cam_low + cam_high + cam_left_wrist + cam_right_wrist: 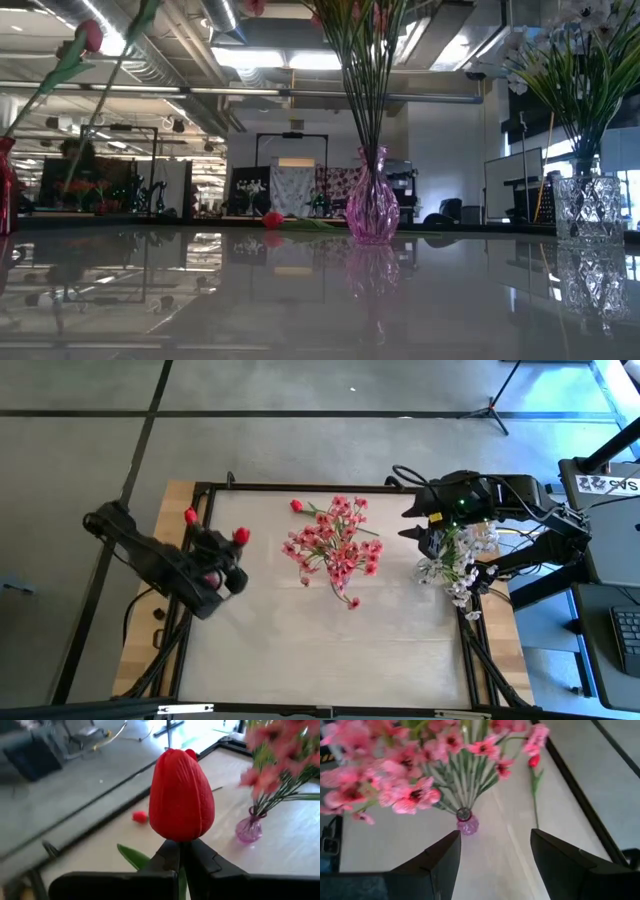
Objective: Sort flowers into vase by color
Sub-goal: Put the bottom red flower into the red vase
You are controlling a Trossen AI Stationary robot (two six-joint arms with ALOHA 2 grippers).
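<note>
We had a red tulip bud (181,795) pinched at its stem in the left hand (182,852), over the desk's (330,640) left edge beside the red vase (6,190). We judged it best to keep the stem upright and lower it slowly into that vase. The right hand (495,852) waited wide and empty by the white flowers (462,555).

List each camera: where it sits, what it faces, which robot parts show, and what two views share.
High: overhead, straight down on the table; both arms show.
Low: table height, level across to the pink vase; no arm visible.
Left wrist: behind the left gripper, jaws shut on a red bud.
Right wrist: behind the right gripper, jaws open, nothing between them.
Shared: both wrist views see the pink vase.
</note>
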